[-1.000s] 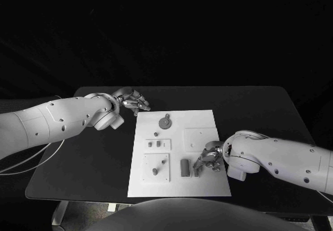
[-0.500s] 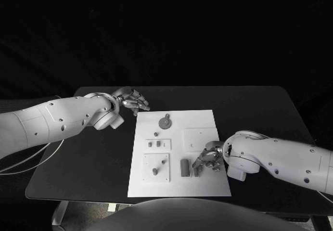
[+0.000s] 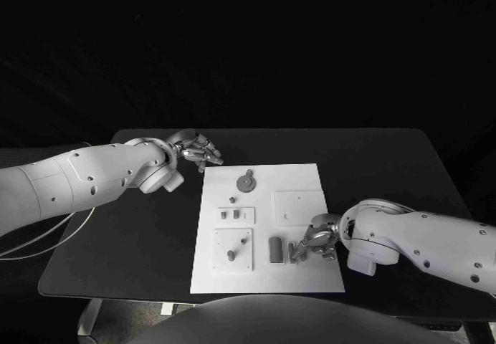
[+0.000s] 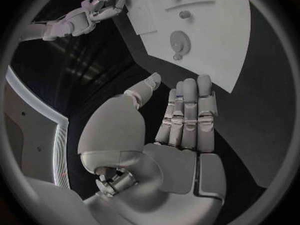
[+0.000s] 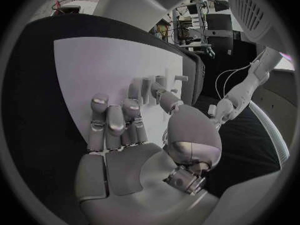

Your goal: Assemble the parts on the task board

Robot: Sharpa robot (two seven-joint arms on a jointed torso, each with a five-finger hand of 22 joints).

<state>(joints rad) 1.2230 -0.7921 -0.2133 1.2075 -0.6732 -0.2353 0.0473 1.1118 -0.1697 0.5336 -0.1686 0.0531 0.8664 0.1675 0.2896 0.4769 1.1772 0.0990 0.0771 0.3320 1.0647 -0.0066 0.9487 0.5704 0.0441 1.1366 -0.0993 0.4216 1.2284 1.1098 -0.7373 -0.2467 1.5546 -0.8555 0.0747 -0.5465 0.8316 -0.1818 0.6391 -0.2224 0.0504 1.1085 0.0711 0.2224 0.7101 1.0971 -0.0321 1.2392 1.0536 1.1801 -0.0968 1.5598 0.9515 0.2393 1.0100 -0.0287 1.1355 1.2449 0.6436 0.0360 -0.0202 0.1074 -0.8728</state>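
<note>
The white task board lies in the middle of the black table. On it are a grey round disc, two small pieces, a raised plate with pieces and a grey cylinder lying on its side. My right hand hovers over the board's near right part, its fingertips beside a small grey piece, and nothing shows in its grasp. In the right wrist view the right hand lies flat over the board, thumb toward standing parts. My left hand is off the board's far left corner, fingers straight and empty.
The black table reaches well beyond the board on both sides. In the left wrist view the board with the disc lies ahead of the fingers, and the right hand is far across.
My right hand and forearm have slid a little toward the near right of the board. The left hand has stayed put.
</note>
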